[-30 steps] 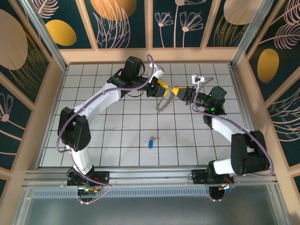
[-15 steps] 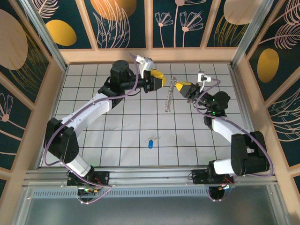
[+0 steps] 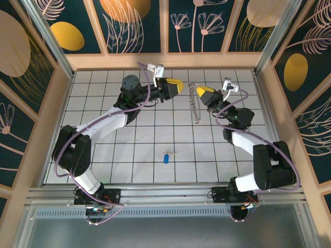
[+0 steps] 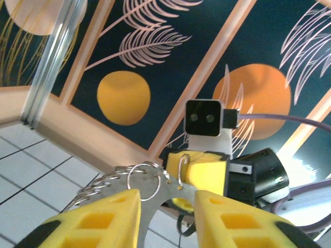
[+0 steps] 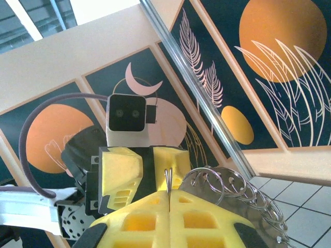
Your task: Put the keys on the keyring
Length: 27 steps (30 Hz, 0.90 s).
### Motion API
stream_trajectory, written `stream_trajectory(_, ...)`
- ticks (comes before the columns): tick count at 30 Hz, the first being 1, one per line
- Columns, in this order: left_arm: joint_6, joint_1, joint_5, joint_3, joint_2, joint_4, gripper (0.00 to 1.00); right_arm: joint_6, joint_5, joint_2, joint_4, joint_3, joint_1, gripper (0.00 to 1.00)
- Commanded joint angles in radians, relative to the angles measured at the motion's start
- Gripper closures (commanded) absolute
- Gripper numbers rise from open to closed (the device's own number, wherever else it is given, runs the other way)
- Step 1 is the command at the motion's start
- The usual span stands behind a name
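The blue key (image 3: 166, 158) lies alone on open tiles (image 3: 129, 150) near my bases, head toward me, blade pointing away. Farther back, my right claw (image 3: 199, 92) is pinched tight on the keyring (image 3: 195, 105), which shows edge-on, running near-to-far. My left claw (image 3: 176, 86) faces it, spread and empty, near the back wall (image 3: 165, 61).
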Motion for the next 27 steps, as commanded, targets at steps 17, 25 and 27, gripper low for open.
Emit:
stream_trajectory(17, -0.265, -0.036, 0.027, -0.052, 0.105, 0.414, 0.73, 0.049, 0.080, 0.078, 0.176, 0.037, 0.096, 1.00)
stream_trajectory(25, -0.254, -0.037, 0.001, -0.072, 0.101, 0.412, 0.75, 0.047, 0.087, 0.080, 0.177, 0.043, 0.109, 1.00)
stream_trajectory(27, -0.240, -0.036, -0.013, -0.085, 0.090, 0.401, 0.75, 0.048, 0.085, 0.080, 0.176, 0.042, 0.107, 1.00)
